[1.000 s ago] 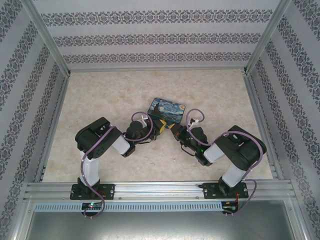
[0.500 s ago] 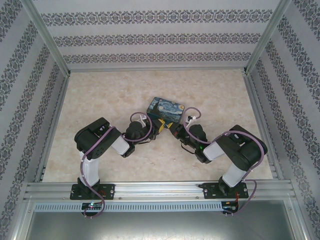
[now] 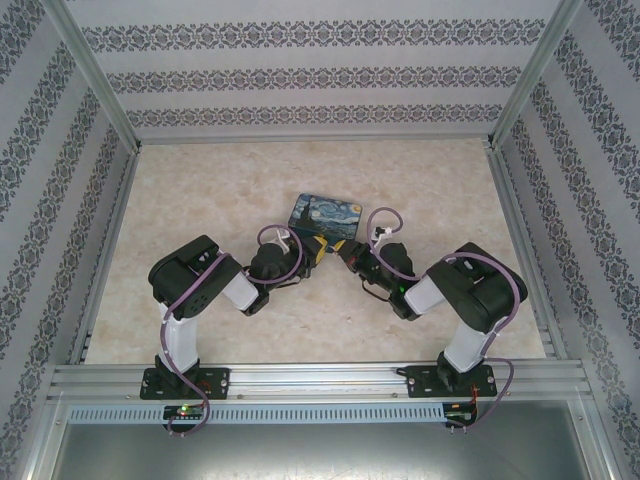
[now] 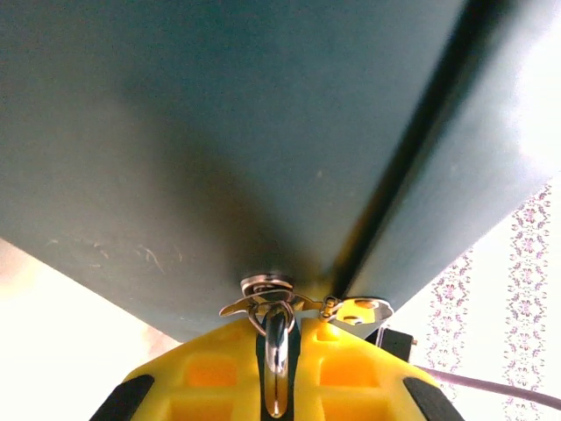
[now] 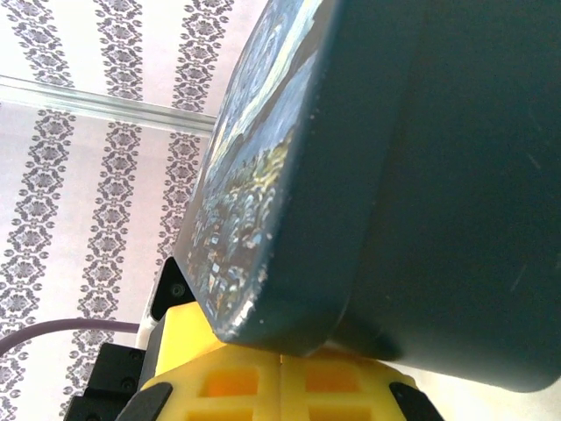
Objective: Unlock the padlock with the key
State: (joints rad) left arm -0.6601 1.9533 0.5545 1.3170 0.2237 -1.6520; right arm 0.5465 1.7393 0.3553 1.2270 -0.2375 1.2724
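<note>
left gripper (image 3: 315,249), right gripper (image 3: 347,254) at tin (image 3: 328,216) edge, open table (image 3: 200,190) around

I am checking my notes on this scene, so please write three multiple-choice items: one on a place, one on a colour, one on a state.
1. Where on the table does the painted tin lie?
A) against the left wall
B) near its middle
C) beside the arm bases

2. What colour are the fingers of the left gripper?
A) red
B) white
C) yellow

3. How do the fingers of the right gripper stand?
A) pressed together
B) wide apart
C) crossed

Answers: 1 B, as the top view shows; 2 C, yellow around a silvery metal piece; 3 A, only a thin seam parts them.
</note>
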